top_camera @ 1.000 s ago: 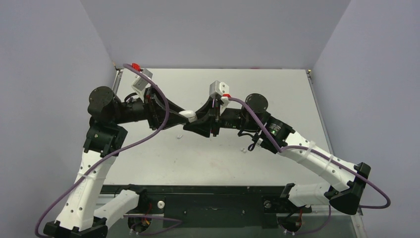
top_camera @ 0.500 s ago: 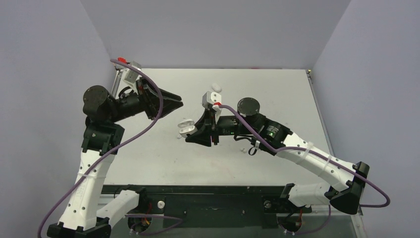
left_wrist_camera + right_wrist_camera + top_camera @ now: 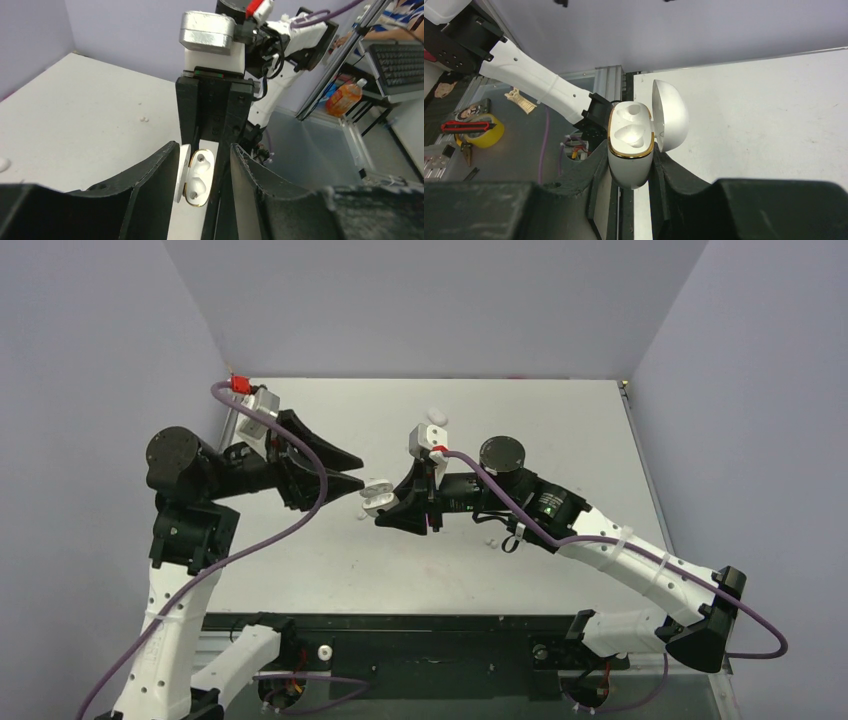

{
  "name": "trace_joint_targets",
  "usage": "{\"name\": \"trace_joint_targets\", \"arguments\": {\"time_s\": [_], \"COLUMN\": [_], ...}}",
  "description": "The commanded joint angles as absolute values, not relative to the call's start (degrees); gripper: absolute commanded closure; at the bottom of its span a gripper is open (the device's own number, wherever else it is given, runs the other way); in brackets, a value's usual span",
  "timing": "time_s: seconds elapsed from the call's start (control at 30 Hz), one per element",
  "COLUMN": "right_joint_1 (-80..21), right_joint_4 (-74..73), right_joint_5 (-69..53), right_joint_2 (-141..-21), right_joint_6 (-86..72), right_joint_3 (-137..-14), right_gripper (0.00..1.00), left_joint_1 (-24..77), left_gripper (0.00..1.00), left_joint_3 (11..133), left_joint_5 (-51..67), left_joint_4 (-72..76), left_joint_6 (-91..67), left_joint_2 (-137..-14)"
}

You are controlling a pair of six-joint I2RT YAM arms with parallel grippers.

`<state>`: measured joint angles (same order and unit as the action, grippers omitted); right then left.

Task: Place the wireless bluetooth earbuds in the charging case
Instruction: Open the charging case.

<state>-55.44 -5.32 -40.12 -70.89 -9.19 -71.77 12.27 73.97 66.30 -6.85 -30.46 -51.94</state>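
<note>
The charging case is glossy white with a gold rim. Its lid is open and both sockets are empty. My right gripper is shut on the case body and holds it above the table; the right wrist view shows the case clamped between the fingers, with the lid swung to the right. My left gripper is open, its jaws just short of the case, and one finger is close beside the lid. Tiny white earbuds lie on the table under the right arm, seen small in the left wrist view.
Another small white piece lies on the table behind the right wrist. A tiny white bit lies on the table below the case. Purple walls close in the back and both sides. A black rail runs along the near edge.
A second ago both grippers met at the closed case. The left gripper then pulled back, the lid stands open, and the left gripper has now come back to the case.
</note>
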Motion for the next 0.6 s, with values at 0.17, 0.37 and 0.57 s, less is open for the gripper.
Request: {"name": "trace_joint_targets", "arguments": {"time_s": [0.17,0.37,0.57], "right_joint_1": [-55.4,-55.7,-55.8], "right_joint_4": [-4.6,-5.2,-5.2], "right_joint_5": [-42.1,-42.3,-42.1], "right_joint_2": [-71.7,-72.5,-72.1], "right_joint_6": [-8.3,-7.9,-7.8], "right_joint_3": [-75.9,-77.0,-76.7], "right_gripper": [1.0,1.0,1.0], "left_joint_1": [18.4,20.0,20.0], "left_gripper": [0.6,0.6,0.65], "left_joint_3": [77.4,76.5,76.5], "left_joint_5": [56.5,53.0,52.4], "left_joint_4": [-30.0,-27.9,-28.2], "left_joint_6": [-2.3,-3.8,-4.0], "left_joint_2": [-50.2,-50.5,-51.4]}}
